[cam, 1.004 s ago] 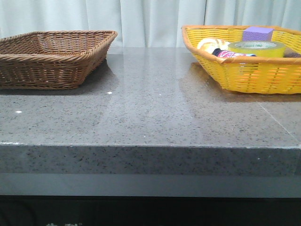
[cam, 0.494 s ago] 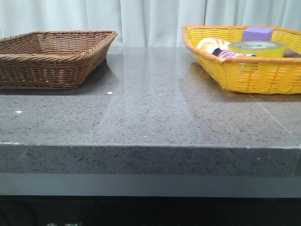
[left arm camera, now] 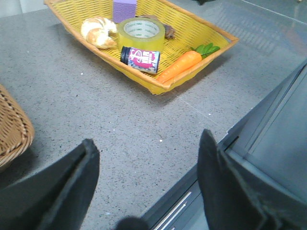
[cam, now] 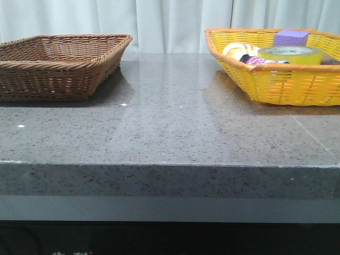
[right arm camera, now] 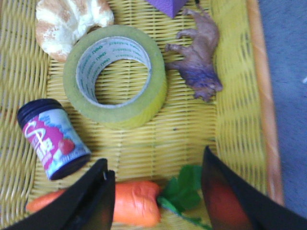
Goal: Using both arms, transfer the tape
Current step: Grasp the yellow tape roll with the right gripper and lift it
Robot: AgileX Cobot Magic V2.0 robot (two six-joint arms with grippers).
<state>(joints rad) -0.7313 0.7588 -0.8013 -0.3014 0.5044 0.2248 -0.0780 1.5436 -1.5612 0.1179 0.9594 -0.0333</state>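
Note:
The tape (cam: 289,54), a yellow roll with a white core printed in green, lies flat in the yellow basket (cam: 265,74) at the table's back right. My right gripper (right arm camera: 155,159) hovers open above that yellow basket (right arm camera: 261,96), over a carrot (right arm camera: 136,203), with the tape (right arm camera: 115,76) just beyond its fingertips and untouched. My left gripper (left arm camera: 147,140) stands open and holds nothing over the table's front edge, far from the tape (left arm camera: 140,33). Neither arm shows in the front view.
A brown wicker basket (cam: 58,64) sits at the back left. Sharing the yellow basket with the tape are a purple cube (right arm camera: 168,5), a bread roll (right arm camera: 67,21), a small jar (right arm camera: 53,139) and a brown toy animal (right arm camera: 196,57).

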